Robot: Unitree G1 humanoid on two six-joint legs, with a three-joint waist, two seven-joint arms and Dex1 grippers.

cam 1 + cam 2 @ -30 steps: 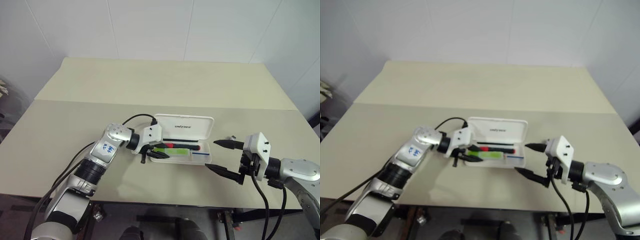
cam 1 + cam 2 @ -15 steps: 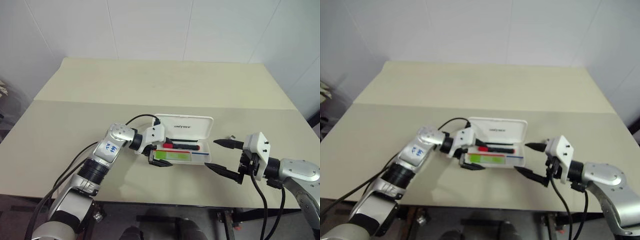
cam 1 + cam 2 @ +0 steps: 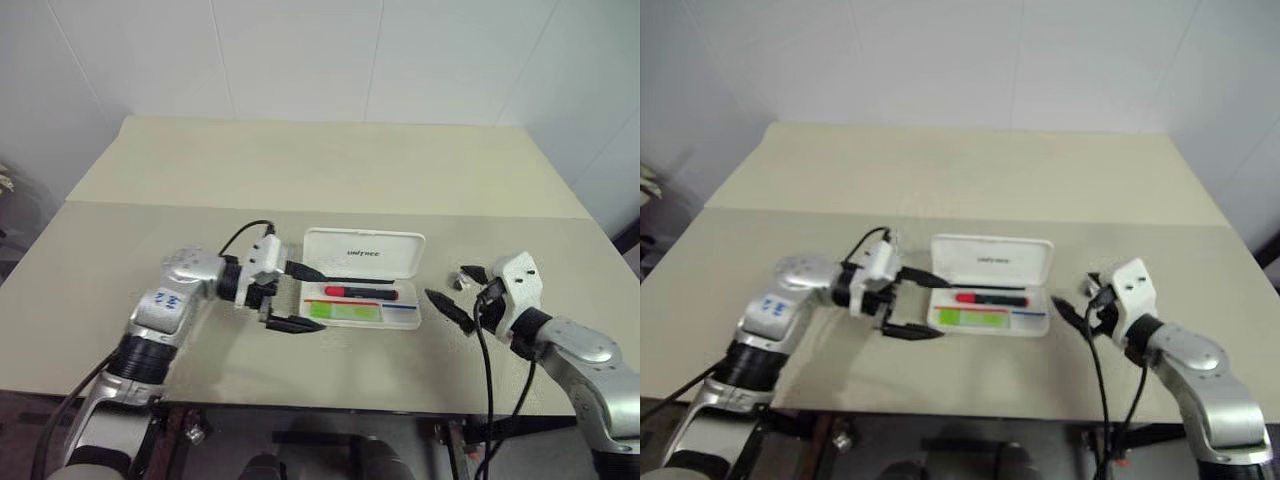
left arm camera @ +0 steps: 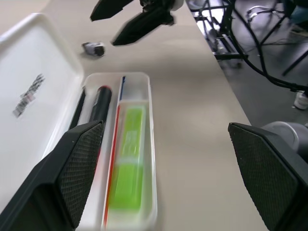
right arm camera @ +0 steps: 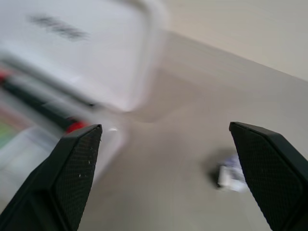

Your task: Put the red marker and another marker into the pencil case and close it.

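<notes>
The white pencil case (image 3: 363, 256) lies open on the table, lid tipped back. In its tray the red marker (image 3: 360, 292) lies along the far side and another marker, the light-green highlighter (image 3: 345, 311), along the near side. My left gripper (image 3: 308, 298) hovers open just left of the case, nothing between its fingers. The left wrist view looks along the tray at the highlighter (image 4: 127, 173) and red marker (image 4: 98, 103). My right gripper (image 3: 446, 282) stands open just right of the case, pointing at it and holding nothing.
A small grey object (image 3: 457, 282) lies on the table between the right gripper's fingers and is also in the right wrist view (image 5: 231, 175). The beige table (image 3: 300, 170) stretches far behind the case. Its front edge runs close below both arms.
My left gripper opened, left the green highlighter in the tray and drew back left and up. My right gripper swung round, now pointing toward the case's right end.
</notes>
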